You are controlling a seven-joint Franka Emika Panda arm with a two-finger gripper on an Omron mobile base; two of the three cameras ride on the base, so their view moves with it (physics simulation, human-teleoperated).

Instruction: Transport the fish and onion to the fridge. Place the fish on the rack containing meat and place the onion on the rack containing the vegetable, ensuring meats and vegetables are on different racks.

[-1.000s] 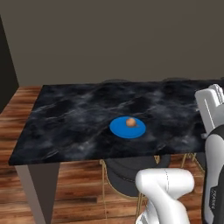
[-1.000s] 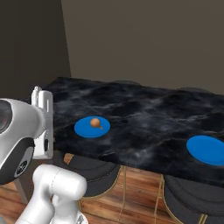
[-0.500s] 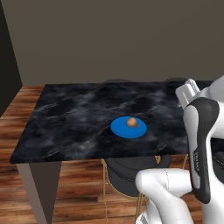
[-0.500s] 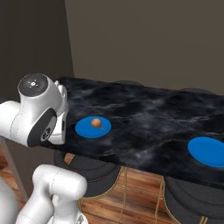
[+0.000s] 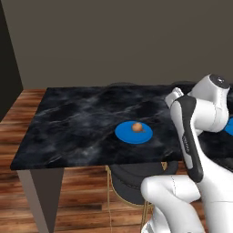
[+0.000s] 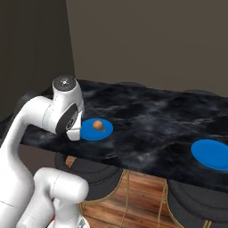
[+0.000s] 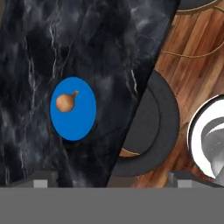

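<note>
Onion (image 7: 65, 103) sits on the near blue plate (image 7: 78, 122), close to the black marble counter (image 7: 52, 43) edge. Your fingers (image 7: 40, 183) are spread wide, grasping nothing, high above it. Come down straight and centre on the bulb, clear of its stem. Stools (image 7: 148, 127) crowd below the edge; farther along, a second blue plate (image 6: 213, 153) leaves open counter between.

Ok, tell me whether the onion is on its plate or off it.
On it: the onion rests on the blue plate, toward one edge, on the dark marble table.
</note>
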